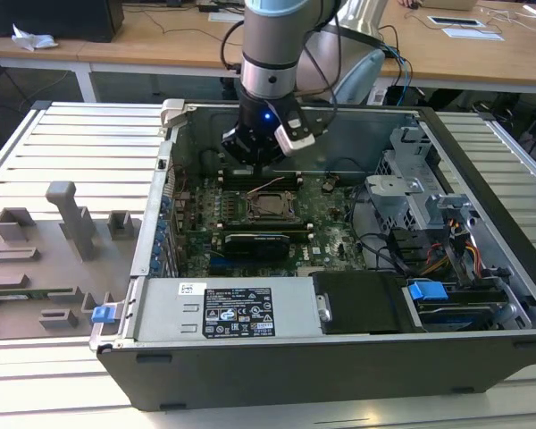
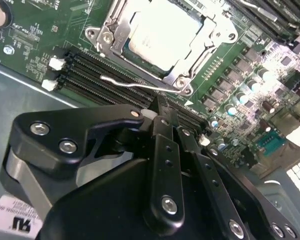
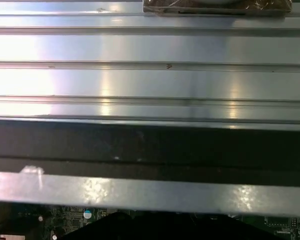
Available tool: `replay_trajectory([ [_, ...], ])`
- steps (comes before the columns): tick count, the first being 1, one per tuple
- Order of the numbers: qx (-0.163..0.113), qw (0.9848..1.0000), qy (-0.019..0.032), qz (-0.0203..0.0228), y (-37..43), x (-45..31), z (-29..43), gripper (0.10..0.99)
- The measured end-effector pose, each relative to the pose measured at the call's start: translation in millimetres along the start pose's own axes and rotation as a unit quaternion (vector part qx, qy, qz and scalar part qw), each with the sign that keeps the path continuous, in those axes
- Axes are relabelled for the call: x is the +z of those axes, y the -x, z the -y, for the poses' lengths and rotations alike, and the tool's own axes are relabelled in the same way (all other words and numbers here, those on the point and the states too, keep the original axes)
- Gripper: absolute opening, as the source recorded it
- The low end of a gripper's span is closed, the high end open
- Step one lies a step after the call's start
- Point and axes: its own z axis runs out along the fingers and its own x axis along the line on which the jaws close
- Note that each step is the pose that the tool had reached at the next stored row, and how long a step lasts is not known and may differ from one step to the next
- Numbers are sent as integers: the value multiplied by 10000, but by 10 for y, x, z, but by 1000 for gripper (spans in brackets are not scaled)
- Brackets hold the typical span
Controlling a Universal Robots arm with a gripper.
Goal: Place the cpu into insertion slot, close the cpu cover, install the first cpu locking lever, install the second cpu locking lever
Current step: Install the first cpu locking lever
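**Chip seated, cover down over the socket**

Ribbed metal tabletop (image 1: pixel 71 134) carries the open computer case (image 1: pixel 339 357), and inside it we see the green motherboard (image 1: pixel 330 228). At the board's middle, the cpu (image 2: pixel 162 35) shows a pale, dull silver square top, lying flat in the insertion slot (image 2: pixel 121 46). We see the cpu cover (image 2: pixel 210 37), a thin silver frame, lying down around the chip. One thin wire lever (image 2: pixel 140 84) sticks up at an angle from the socket's edge, over the black memory slots (image 2: pixel 90 65). Just beyond the socket, the gripper (image 2: pixel 162 107) hangs over the memory slots, its two black fingers (image 2: pixel 166 150) pressed together, gripping nothing.
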Motion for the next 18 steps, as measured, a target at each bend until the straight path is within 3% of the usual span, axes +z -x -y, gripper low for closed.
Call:
replay_trajectory([
  [7, 0, 10000, 0, -4, 79, 57, 8, 110],
  [15, 1, 10000, 1, -10, 249, 91, 14, 110],
  [18, 1, 10000, 0, -11, 267, 106, 15, 110],
])
